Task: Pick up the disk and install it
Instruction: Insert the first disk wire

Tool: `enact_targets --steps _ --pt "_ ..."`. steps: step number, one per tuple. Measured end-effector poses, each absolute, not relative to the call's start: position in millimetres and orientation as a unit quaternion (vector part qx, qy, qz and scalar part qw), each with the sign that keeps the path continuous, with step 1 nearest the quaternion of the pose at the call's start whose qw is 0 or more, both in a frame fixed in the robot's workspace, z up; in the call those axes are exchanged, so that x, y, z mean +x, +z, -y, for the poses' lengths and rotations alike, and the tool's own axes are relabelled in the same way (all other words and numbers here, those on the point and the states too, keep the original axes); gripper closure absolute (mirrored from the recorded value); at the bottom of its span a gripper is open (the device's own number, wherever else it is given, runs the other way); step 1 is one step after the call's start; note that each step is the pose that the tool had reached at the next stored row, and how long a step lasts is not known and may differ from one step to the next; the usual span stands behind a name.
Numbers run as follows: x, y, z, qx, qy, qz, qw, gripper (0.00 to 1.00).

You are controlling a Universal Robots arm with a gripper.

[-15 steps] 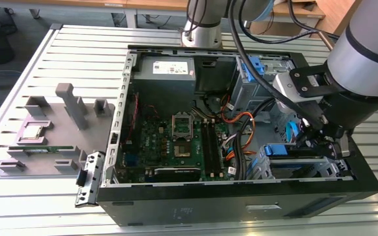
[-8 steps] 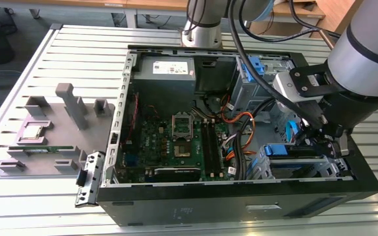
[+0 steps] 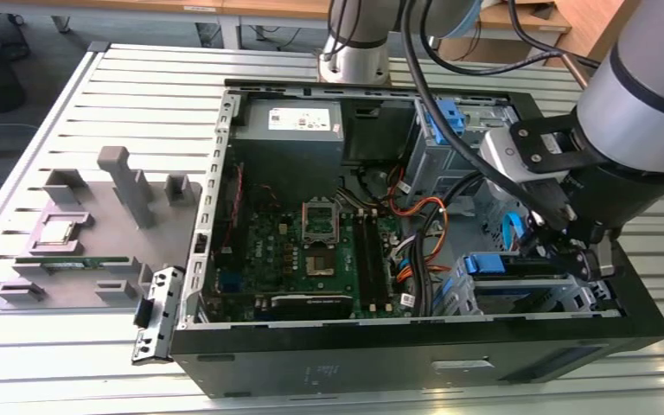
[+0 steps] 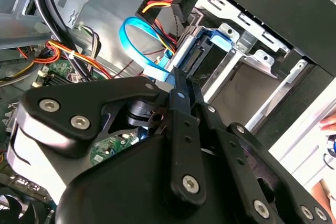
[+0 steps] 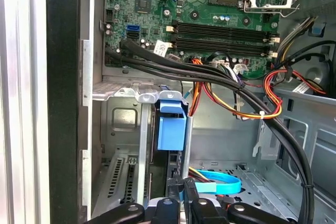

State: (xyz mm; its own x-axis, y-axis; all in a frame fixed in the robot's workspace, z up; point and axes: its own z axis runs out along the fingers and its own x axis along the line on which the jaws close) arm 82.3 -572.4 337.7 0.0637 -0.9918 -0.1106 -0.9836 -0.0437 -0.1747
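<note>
One disk (image 5: 171, 129) seated edgewise in its drive bay (image 5: 126, 145).

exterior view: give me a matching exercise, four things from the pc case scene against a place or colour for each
Things:
1. disk
2. gripper
3. power supply
4. grey fixture block

Places or colours:
A. on the slatted table, at the exterior view's left of the case
B. in the metal drive cage, blue carrier rails showing
C. silver box in the case's far corner
D. black, just over the drive cage

Pairs: 1-B, 2-D, 3-C, 4-A
</note>
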Motion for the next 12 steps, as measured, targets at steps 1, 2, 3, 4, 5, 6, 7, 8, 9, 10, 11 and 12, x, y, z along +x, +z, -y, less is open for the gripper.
enact_targets --steps 1,2,3,4,5,6,7,8,9,10,11,12 --pt "82.3 337.8 572.7 -0.722 -0.020 -0.684 0.102 0.84" --pt "82.3 337.7 572.8 -0.722 -0.020 -0.684 0.102 0.84" --pt "82.4 337.5 572.9 -0.722 -0.020 -0.684 0.102 0.84" --pt "82.3 337.3 573.0 -0.722 -0.020 -0.684 0.102 0.84" --pt "82.4 337.0 573.1 -0.722 -0.020 -0.684 0.102 0.84" --pt "82.4 336.7 573.1 -0.722 -0.020 -0.684 0.102 0.84" --pt "82.4 336.5 573.1 -0.722 -0.020 -0.684 0.102 0.84" --pt "82.4 336.4 573.1 -0.722 -0.020 -0.684 0.102 0.84" --pt "82.4 336.4 573.1 -0.722 -0.020 -0.684 0.102 0.84" --pt "82.4 336.2 573.1 -0.722 -0.020 -0.684 0.102 0.84" --pt "82.4 335.8 573.1 -0.722 -0.020 -0.684 0.102 0.84" --pt "82.4 335.2 573.1 -0.722 -0.020 -0.684 0.102 0.84"
